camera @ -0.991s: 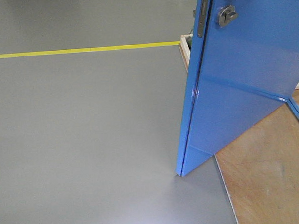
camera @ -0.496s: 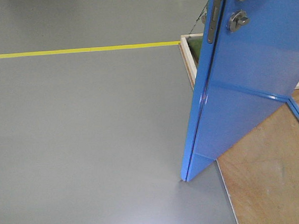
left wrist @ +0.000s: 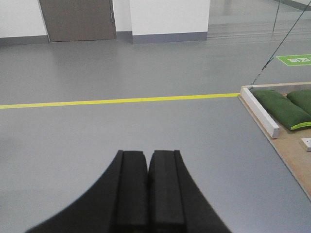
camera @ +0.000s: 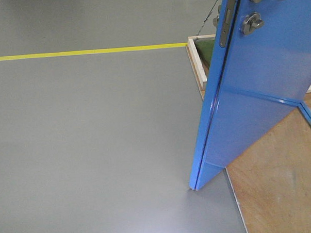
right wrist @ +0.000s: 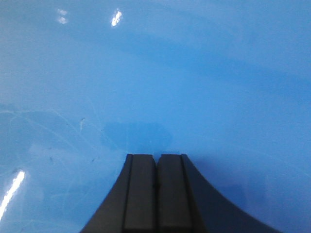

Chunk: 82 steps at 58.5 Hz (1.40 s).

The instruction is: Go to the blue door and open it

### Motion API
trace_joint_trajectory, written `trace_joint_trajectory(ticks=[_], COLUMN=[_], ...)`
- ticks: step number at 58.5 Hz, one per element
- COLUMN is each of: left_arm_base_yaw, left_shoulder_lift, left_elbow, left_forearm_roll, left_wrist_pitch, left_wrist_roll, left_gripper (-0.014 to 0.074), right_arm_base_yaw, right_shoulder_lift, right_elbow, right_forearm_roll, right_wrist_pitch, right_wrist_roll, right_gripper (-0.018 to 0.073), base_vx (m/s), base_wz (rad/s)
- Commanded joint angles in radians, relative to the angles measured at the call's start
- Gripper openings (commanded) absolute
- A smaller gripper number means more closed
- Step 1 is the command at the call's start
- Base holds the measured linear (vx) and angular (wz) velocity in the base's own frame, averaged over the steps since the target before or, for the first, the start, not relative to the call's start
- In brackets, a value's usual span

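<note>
While the right gripper (right wrist: pixel 156 160) sits clenched, pads together and nothing between them, its tips are right up at the glossy face of the blue door (right wrist: pixel 155 73); contact I can't confirm. The left gripper (left wrist: pixel 147 155) is clenched and empty too, aimed over the grey floor (left wrist: pixel 97 141) toward the yellow line (left wrist: pixel 116 101) and green sandbags (left wrist: pixel 279 107). Out front, the door stands ajar at the right. Its free edge has slid rightward over the last second, and the latch plate (camera: pixel 225 26) and thumb-turn (camera: pixel 252 23) have drifted with it. More of the wooden platform's corner (camera: pixel 197 58) now shows behind. That looks like the door swinging wider: opening is under way, probably with more push needed.
</note>
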Motion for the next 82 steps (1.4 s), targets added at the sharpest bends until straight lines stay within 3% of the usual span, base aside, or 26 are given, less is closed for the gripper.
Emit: trace_joint_trajectory(ticks=[1, 82], left_arm_base_yaw=[-0.001, -0.001], left_shoulder_lift=[-0.013, -0.013], left_elbow=[-0.026, -0.026], left_forearm_roll=[-0.003, -0.003], left_wrist_pitch=[-0.085, -0.085], left_wrist_roll=[-0.007, -0.007], left_gripper=[0.0073, 0.0073], right_arm_base_yaw=[-0.002, -0.002], right_shoulder_lift=[-0.057, -0.057], right_elbow=[-0.036, -0.036], right_forearm_roll=[0.017, 0.016], right_wrist_pitch=[-0.027, -0.028], right_wrist_roll=[-0.007, -0.007], right_gripper=[0.0012, 0.0012], base_vx=[0.00, 0.04], base_wz=[0.00, 0.06])
